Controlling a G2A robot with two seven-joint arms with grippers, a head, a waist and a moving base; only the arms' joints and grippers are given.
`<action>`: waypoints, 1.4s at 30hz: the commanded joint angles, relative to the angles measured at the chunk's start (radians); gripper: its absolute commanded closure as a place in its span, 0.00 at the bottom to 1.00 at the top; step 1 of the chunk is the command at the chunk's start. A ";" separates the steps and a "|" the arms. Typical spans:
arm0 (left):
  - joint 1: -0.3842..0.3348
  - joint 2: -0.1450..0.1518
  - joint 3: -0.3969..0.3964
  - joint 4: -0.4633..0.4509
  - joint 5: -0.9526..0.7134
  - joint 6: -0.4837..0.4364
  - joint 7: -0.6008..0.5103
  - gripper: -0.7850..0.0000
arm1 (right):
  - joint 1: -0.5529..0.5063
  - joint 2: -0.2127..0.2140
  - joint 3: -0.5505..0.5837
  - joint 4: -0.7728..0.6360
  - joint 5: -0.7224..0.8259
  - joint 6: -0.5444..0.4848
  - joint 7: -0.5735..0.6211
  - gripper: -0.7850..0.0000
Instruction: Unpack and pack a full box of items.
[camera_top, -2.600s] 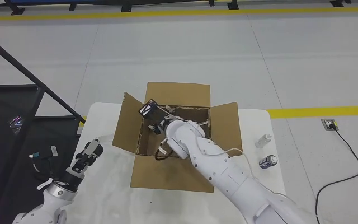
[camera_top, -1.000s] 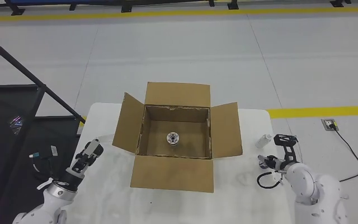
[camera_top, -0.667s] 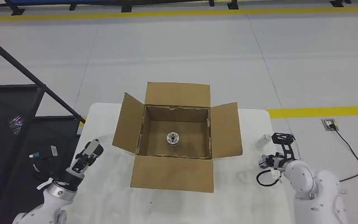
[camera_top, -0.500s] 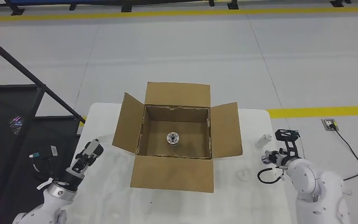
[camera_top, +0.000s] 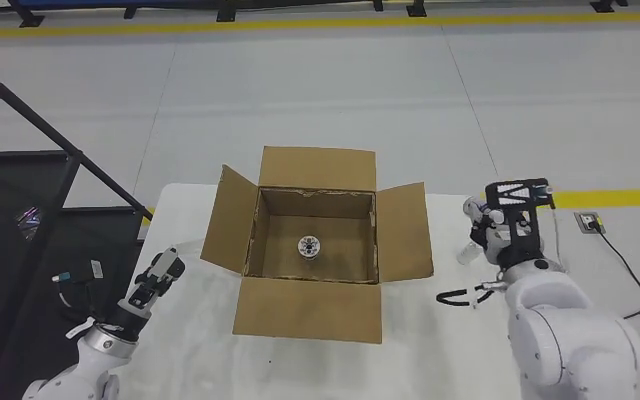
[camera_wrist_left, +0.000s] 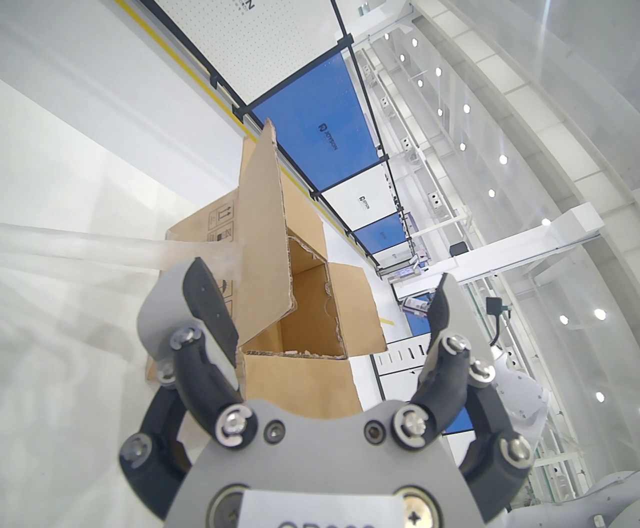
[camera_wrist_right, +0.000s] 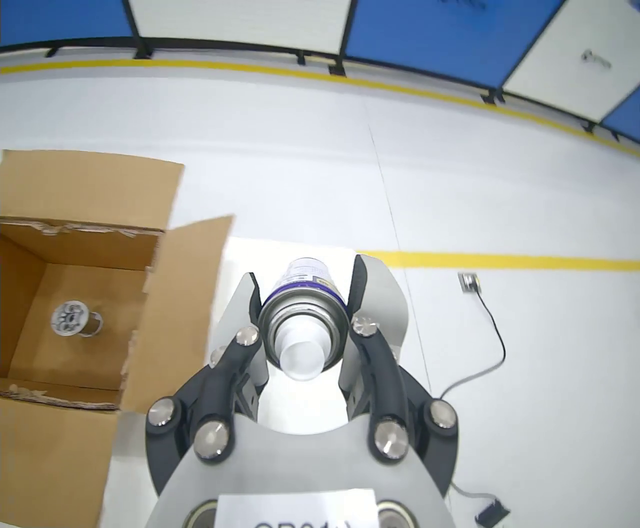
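Over the right end of the tabletop (camera_top: 440, 345), just beside the right flap of the box (camera_top: 308, 312), your right hand (camera_wrist_right: 306, 278) has a spray can (camera_wrist_right: 304, 320) between its fingers (camera_wrist_right: 358, 287). They are closed only as far as the can's width lets them. The can is tipped over in the grip with its white cap towards the wrist, and it looks to be raised off the surface (the top view shows the hand held high).

Expect a stiff metal body that will not give under pressure, so squeezing harder gains you nothing. It is smooth and round, which means it can twist or slide down between flat pads if you swing it fast. I would guess it is light to middling in weight, depending on how full it is. The pads sit on the metal body just below the shoulder, and that is the right place. Keep off the plastic cap, which could pop loose.

Your left hand (camera_wrist_left: 322, 291) is wide open and holds nothing, at the tabletop's left edge, well apart from the box.

Inside the box a small tin (camera_top: 309, 246) lies on the floor near the middle, with bare cardboard all round it. If the can goes in, set it down beside the tin and not on top of it. A small clear bottle (camera_top: 467, 252) stands on the tabletop near the right flap, close under your right arm, so mind it as you move.
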 joint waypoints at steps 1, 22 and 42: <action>0.000 0.000 0.000 0.000 0.000 0.000 0.000 0.00 | 0.103 -0.005 -0.089 0.089 0.013 -0.050 0.009 1.00; 0.000 0.000 0.000 0.000 0.000 0.000 0.000 0.00 | 0.755 -0.196 -0.679 1.304 0.357 -0.226 -0.091 1.00; 0.000 0.000 0.000 0.000 0.000 0.000 0.000 0.00 | 0.858 -0.296 -0.743 1.623 0.421 -0.255 -0.265 0.12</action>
